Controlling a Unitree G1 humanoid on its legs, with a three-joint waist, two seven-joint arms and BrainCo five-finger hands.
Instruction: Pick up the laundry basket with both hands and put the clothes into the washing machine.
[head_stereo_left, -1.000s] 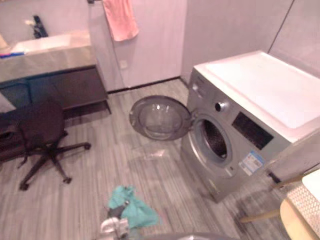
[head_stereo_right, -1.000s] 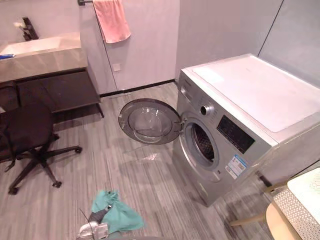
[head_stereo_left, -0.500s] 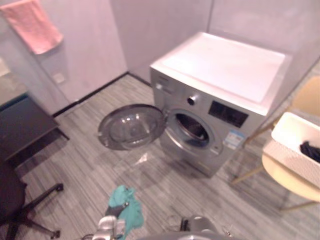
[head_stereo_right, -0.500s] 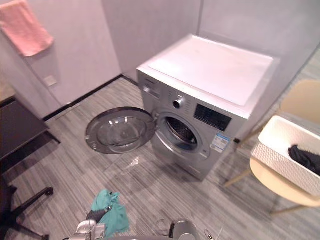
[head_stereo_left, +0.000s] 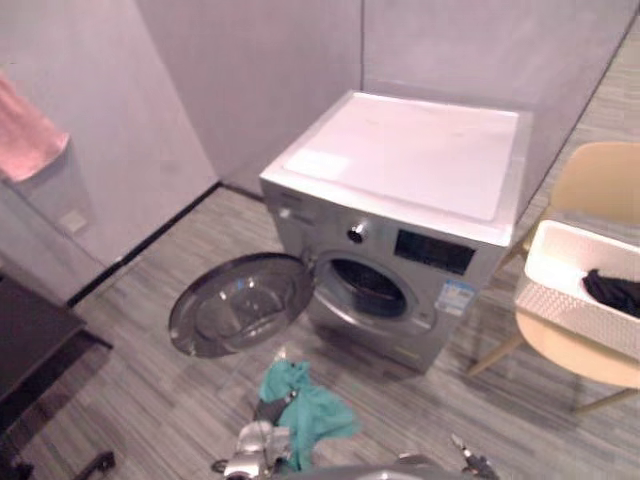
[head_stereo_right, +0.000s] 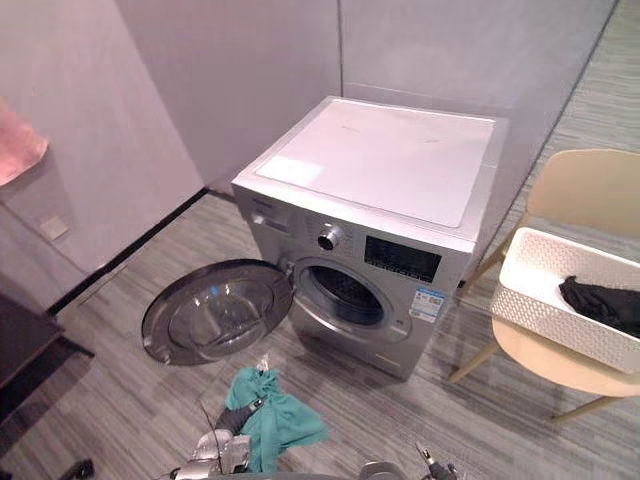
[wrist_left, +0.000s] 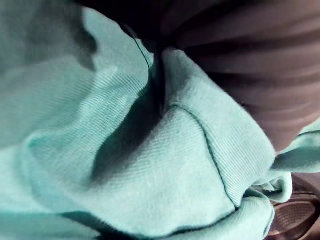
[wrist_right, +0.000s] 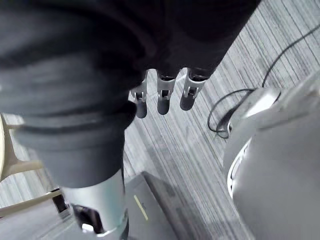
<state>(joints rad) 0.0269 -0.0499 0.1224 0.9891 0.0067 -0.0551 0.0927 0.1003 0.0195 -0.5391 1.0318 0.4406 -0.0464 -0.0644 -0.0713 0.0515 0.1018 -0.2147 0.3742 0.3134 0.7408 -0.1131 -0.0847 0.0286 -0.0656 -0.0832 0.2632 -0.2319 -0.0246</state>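
Observation:
A teal cloth (head_stereo_right: 270, 415) hangs from my left hand (head_stereo_right: 215, 450) low over the floor, just in front of the washing machine (head_stereo_right: 380, 170). In the left wrist view the teal cloth (wrist_left: 150, 165) bunches against the hand and hides its fingers. The machine's round door (head_stereo_right: 215, 312) is swung wide to the left, and the drum opening (head_stereo_right: 343, 297) is dark. A white laundry basket (head_stereo_right: 545, 300) with a dark garment (head_stereo_right: 600, 300) sits on a beige chair (head_stereo_right: 585, 195) to the right. My right hand (wrist_right: 162, 97) hangs over the floor, fingers relaxed and holding nothing.
A pink towel (head_stereo_left: 25, 135) hangs on the wall at far left, above a dark cabinet (head_stereo_left: 25, 340). Grey striped floor lies between the machine, the chair and me. Grey walls close in behind the machine.
The camera has swung right: the office chair and sink have left the view, and the machine and the basket on its chair are now in full view. The teal cloth stays in my left hand.

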